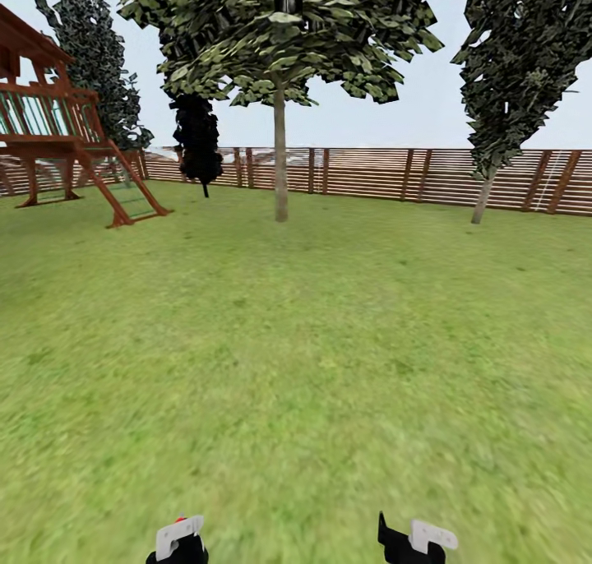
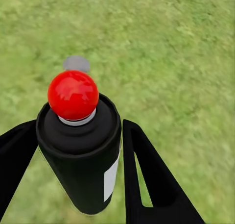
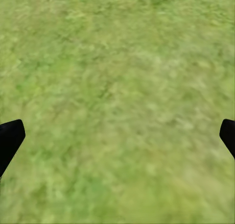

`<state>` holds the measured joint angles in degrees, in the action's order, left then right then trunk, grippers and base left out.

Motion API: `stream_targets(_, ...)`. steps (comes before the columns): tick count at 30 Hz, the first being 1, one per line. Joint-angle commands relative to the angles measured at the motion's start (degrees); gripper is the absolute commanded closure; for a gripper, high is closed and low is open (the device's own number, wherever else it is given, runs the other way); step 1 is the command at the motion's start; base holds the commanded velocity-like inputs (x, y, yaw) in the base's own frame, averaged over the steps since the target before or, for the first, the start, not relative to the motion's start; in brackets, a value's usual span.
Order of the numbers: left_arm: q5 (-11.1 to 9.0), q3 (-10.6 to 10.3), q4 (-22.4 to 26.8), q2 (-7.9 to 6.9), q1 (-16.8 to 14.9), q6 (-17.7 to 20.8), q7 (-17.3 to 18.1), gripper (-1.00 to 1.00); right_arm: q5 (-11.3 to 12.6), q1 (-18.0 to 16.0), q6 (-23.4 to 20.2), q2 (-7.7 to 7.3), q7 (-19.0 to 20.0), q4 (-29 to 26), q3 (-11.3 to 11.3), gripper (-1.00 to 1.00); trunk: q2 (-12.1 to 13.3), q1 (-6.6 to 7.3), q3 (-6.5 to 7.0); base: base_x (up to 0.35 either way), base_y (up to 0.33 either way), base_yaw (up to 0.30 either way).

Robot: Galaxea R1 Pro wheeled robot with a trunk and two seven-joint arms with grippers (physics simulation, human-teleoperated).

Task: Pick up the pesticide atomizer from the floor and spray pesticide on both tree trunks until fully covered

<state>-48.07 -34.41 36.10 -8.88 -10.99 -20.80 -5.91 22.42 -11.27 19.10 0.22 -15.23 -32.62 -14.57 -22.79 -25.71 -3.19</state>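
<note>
While the grass (image 1: pixel 296 367) of the garden is spread out ahead, a black can with a round red top (image 2: pixel 73 94) is gripped between the two black fingers of the left hand (image 2: pixel 81 155). This can is judged to be the pesticide atomizer, though it looks darker than might be expected. It is held upright, with its red top pointing away from the wrist. The right hand (image 3: pixel 117 136) is spread wide open, and nothing is held in it; grass is seen between its fingertips.

Two trees are seen far ahead by the brown fence (image 1: pixel 370 173). The nearer tree trunk (image 1: pixel 280 157) is straight ahead and a little to the left, so it lies closer to the left hand, which carries the can. The other tree trunk (image 1: pixel 483 198) is off to the right. No white specks can be made out on the bark from this far. A long drive forward is judged to be needed before any spraying.
</note>
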Motion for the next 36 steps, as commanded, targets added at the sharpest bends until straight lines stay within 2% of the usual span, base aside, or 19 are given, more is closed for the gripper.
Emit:
stream_targets(1,-0.2,-0.5,0.1,-0.08,-0.1,-0.3,-0.6,1.00,0.6,-0.1,0.3,-0.05,-0.5,0.0,-0.4,-1.00,-0.1,-0.07,-0.13,0.339,0.000,0.000)
stream_targets(13,-0.2,-0.5,0.2,-0.08,-0.1,-0.3,-0.6,1.00,0.6,-0.1,0.3,-0.06,-1.1,0.0,-0.1,-1.00,-0.1,-0.07,-0.13,0.339,0.000,0.000)
stream_targets(19,-0.2,-0.5,0.2,-0.08,-0.1,-0.3,-0.6,1.00,0.6,-0.1,0.4,-0.41,0.1,0.0,-0.4,-1.00,-0.1,-0.07,-0.13,0.339,0.000,0.000)
stream_targets(21,-0.3,-0.5,0.3,-0.08,-0.1,-0.3,-0.6,1.00,0.6,-0.1,0.4,-0.64,3.0,0.0,-0.4,-1.00,-0.1,-0.07,-0.13,0.339,0.000,0.000)
stream_targets(24,-0.3,-0.5,0.3,-0.08,-0.1,-0.3,-0.6,1.00,0.6,0.0,0.4,-0.87,12.4,0.0,-0.1,-1.00,-0.1,-0.07,-0.13,0.339,0.000,0.000)
stream_targets(26,-0.3,-0.5,0.3,-0.08,-0.1,-0.3,-0.6,1.00,0.6,0.0,0.4,-1.18,15.1,0.0,0.0,-1.00,-0.1,-0.07,-0.13,0.339,0.000,0.000)
stream_targets(29,-0.3,-0.5,0.3,-0.08,-0.1,-0.3,-0.6,1.00,0.6,0.0,0.3,-1.31,16.8,0.2,0.7,-1.00,-0.1,-0.07,-0.13,0.339,0.000,0.000)
stream_targets(36,-0.3,-0.5,0.3,-0.08,-0.1,-0.3,-0.5,1.00,0.6,0.0,0.3,-1.18,17.3,0.8,1.9,-1.00,-0.1,-0.07,-0.13,0.339,0.000,0.000)
